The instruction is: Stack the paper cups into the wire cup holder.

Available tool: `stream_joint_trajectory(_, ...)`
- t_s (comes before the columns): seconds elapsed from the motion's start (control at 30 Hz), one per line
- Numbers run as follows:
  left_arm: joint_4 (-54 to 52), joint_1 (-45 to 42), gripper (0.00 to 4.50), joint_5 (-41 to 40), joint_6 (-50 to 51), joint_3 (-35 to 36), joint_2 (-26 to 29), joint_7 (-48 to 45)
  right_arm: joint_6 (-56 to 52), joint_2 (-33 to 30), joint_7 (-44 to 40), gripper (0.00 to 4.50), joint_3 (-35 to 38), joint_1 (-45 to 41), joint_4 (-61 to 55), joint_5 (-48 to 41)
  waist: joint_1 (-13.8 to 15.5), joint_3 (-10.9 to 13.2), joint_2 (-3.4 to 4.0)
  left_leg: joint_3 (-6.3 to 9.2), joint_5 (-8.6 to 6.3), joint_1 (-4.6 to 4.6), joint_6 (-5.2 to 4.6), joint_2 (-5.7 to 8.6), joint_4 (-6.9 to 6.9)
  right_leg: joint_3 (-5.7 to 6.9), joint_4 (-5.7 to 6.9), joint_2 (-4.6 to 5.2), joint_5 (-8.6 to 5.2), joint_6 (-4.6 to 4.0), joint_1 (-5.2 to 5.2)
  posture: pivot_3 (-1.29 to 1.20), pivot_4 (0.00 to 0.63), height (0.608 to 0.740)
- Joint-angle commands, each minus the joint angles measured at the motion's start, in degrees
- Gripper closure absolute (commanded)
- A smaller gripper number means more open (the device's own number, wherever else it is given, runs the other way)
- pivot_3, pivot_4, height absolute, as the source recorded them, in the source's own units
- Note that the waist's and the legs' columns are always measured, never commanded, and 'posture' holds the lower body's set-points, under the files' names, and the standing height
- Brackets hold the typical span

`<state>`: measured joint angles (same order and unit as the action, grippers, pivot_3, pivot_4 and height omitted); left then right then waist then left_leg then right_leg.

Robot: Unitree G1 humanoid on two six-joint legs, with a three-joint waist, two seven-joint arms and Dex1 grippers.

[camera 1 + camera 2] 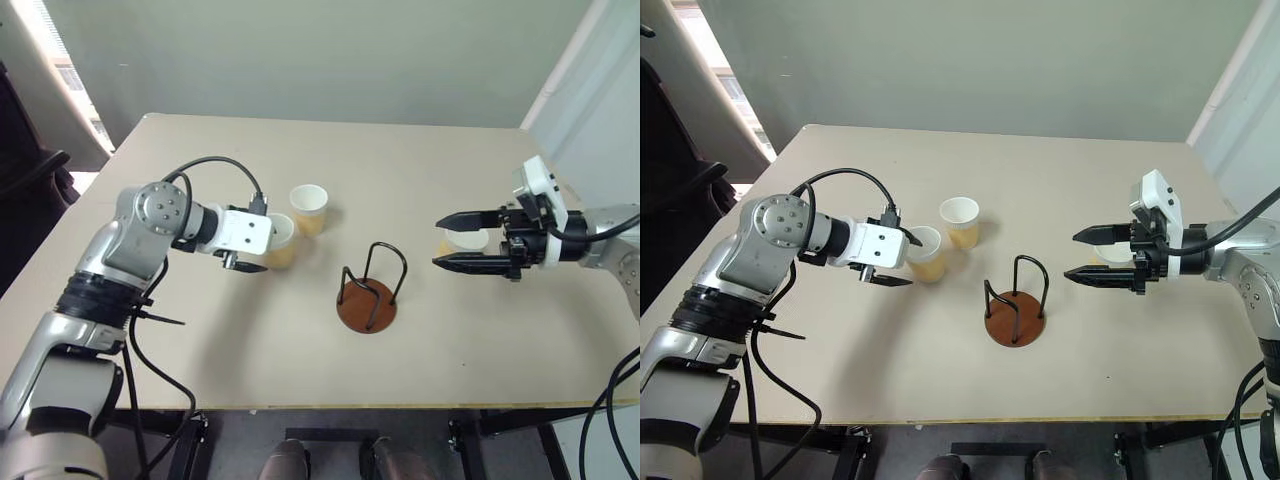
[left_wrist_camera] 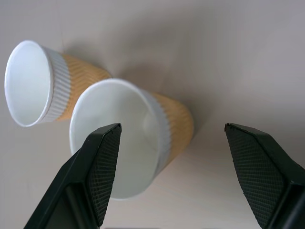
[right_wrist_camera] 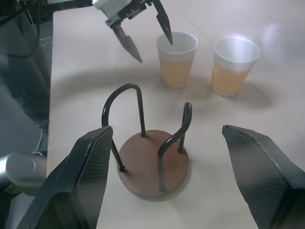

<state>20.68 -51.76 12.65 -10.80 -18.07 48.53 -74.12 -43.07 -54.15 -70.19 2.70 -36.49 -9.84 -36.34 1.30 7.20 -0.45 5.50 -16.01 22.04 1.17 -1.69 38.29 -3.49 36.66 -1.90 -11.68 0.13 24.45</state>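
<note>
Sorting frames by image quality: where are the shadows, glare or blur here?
Left eye view: bright window glare at the upper left, soft shadow beside the cup holder. Left wrist view: the nearer cup is sharp, its shadow falling on the table. Right wrist view: own fingers loom soft.

You've got a beige desk [image 1: 420, 150] w/ a plain matte top, edges rounded at the far corners. Behind it, a pale grey-green wall [image 1: 330, 50]. Bright daylight comes in thru a window [image 1: 55, 55] at upper left. White panel [image 1: 585, 90] at far right. Dark grey floor [image 1: 240, 445] below the desk's near edge.
</note>
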Motion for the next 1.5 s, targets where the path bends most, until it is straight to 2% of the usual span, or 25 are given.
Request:
stream_joint_trajectory(0.03, 2.14, -2.14, 0.78, 1.29, -2.61, -0.16, -1.03, 1.89, 0.05, -0.61, 0.33, 0.68, 1.75, -0.19, -1.73, -0.80, 0.01, 0.00, 0.00, 0.00, 0.00, 0.01, 0.00, 0.00, 0.00, 0.00, 0.00, 0.00, 0.00, 0.00, 0.00, 0.00, 0.150, 0.740)
stream_joint_trajectory(0.13, 4.80, -3.13, 1.35, 2.41, -4.72, -0.68, -2.30, 3.30, 0.01, -0.56, 0.51, 0.68, 1.76, -0.06, -1.84, -0.81, -0.03, 0.00, 0.00, 0.00, 0.00, 0.00, 0.00, 0.00, 0.00, 0.00, 0.00, 0.00, 0.00, 0.01, 0.00, 0.00, 0.150, 0.740)
stream_joint_trajectory(0.43, 8.15, -4.52, 4.46, 2.24, -7.29, -0.97, -2.95, 1.80, -0.26, -1.02, 0.79, 0.68, 2.50, 0.86, -2.25, -1.24, -0.04, 0.00, 0.00, -0.01, 0.00, 0.02, 0.00, 0.01, 0.00, 0.01, -0.02, -0.01, 0.00, 0.03, 0.00, 0.00, 0.150, 0.740)
stream_joint_trajectory(0.63, 5.28, -3.82, 4.48, -0.49, -5.26, -0.06, -2.32, -2.24, -0.64, -1.18, 0.54, 0.68, 2.74, 0.95, -2.36, -1.48, 0.01, 0.00, 0.00, -0.01, 0.00, 0.04, 0.00, 0.03, 0.03, 0.01, -0.04, -0.01, 0.01, 0.07, -0.01, 0.00, 0.150, 0.740)
stream_joint_trajectory(0.9, -7.57, -2.51, 4.48, -11.99, 8.23, 2.83, -0.48, -13.09, -1.58, -2.50, -1.10, 0.68, 3.44, -0.20, -1.32, -2.86, 0.01, 0.00, 0.00, -0.01, 0.00, 0.11, 0.01, 0.03, 0.04, 0.02, -0.11, -0.02, 0.00, 0.10, 0.00, 0.00, 0.150, 0.740)
stream_joint_trajectory(1.07, -14.83, -7.93, 4.48, -21.91, 22.72, 4.50, -2.47, -17.76, -1.74, -3.89, -2.10, 0.68, 3.93, -0.51, -1.05, -3.40, 0.35, 0.00, 0.00, -0.01, 0.00, 0.25, 0.00, 0.03, 0.24, 0.02, -0.16, -0.01, 0.07, 0.21, 0.00, 0.00, 0.150, 0.740)
stream_joint_trajectory(1.33, -11.78, -20.41, 4.48, -31.30, 30.51, 0.26, -6.65, -18.38, -1.16, -6.42, -3.62, 0.68, 5.72, 1.46, -2.90, -3.91, 0.45, 0.00, 0.04, -0.02, -0.17, 0.27, -0.29, 0.03, 0.55, 0.00, -0.20, 0.03, 0.13, 0.32, -0.11, 0.00, 0.150, 0.740)
stream_joint_trajectory(1.5, -10.92, -23.94, 4.48, -38.21, 33.52, -5.25, -8.53, -18.38, -0.93, -7.15, -2.76, 0.68, 7.37, 2.97, -4.13, -3.73, 0.39, 0.00, 0.07, -0.04, -0.25, 0.32, -0.42, 0.03, 0.67, -0.02, -0.32, 0.04, 0.18, 0.41, -0.17, 0.00, 0.150, 0.740)
